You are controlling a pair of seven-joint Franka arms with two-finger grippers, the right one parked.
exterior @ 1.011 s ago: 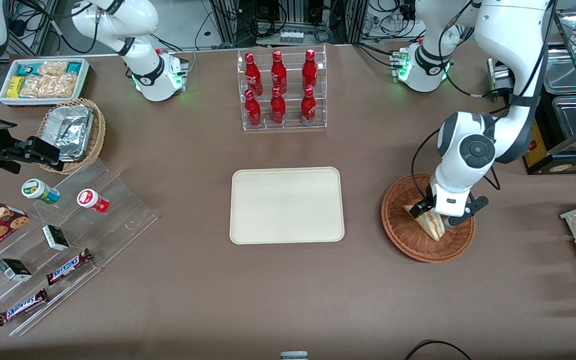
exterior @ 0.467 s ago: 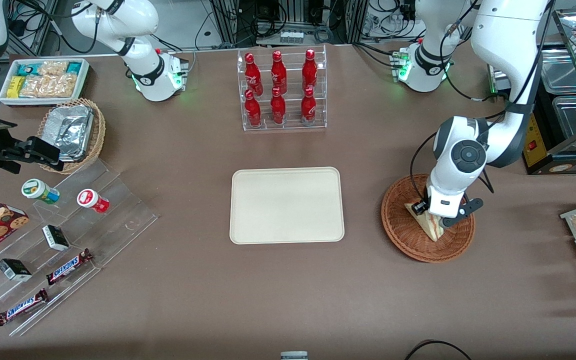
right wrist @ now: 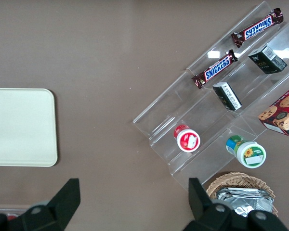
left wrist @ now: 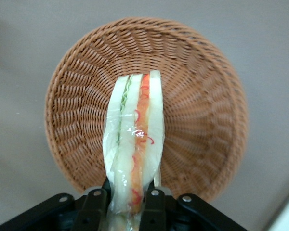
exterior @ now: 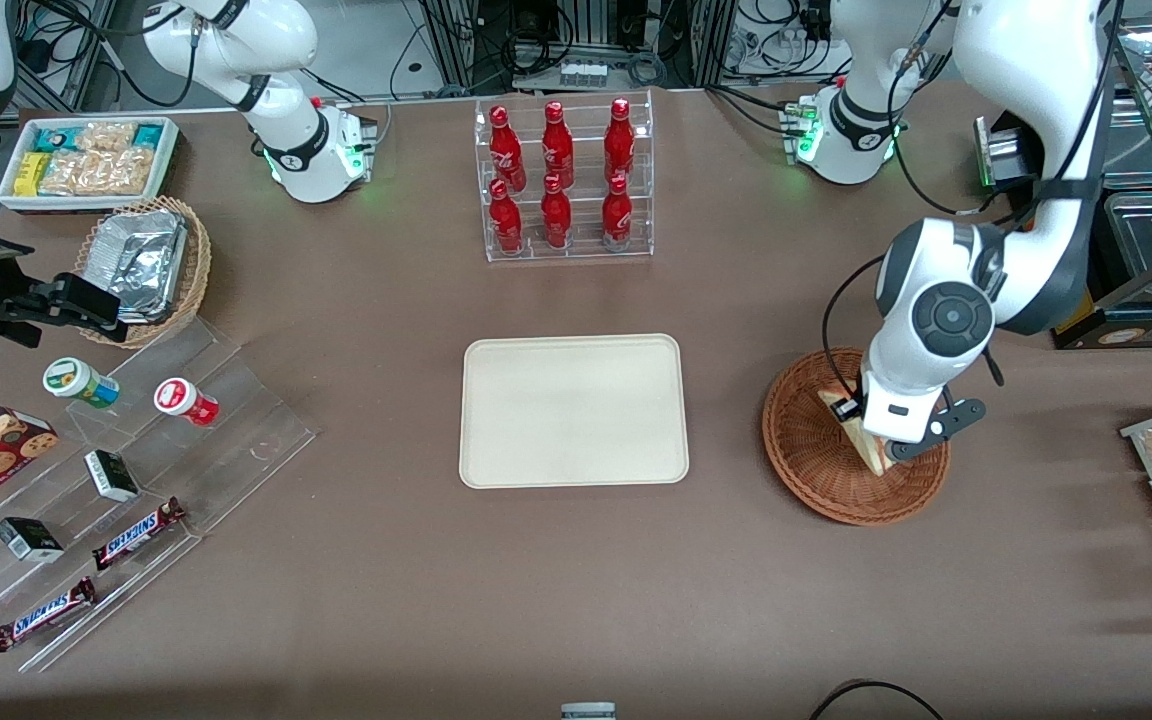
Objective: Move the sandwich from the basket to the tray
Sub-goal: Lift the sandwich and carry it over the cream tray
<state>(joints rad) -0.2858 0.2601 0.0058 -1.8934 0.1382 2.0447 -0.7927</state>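
The left arm's black two-finger gripper (left wrist: 130, 204) grasps the triangular white-bread sandwich (left wrist: 133, 144) with red and green filling, holding it over the round reddish-brown wicker basket (exterior: 806, 460), near the flat cream rectangular tray (exterior: 573, 410).

Brown matte table (exterior: 356, 600) fills room view. Cable bundles (exterior: 576, 40) and metal framing past table edge. Steel trays on rack (exterior: 1141, 215) at working arm's end.

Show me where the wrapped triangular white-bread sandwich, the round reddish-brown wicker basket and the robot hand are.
Wrapped triangular white-bread sandwich (left wrist: 135, 139): left wrist view, cut edge.
Round reddish-brown wicker basket (exterior: 804, 455): front view, woven wall.
Hand (left wrist: 127, 199): left wrist view, between fingertips.
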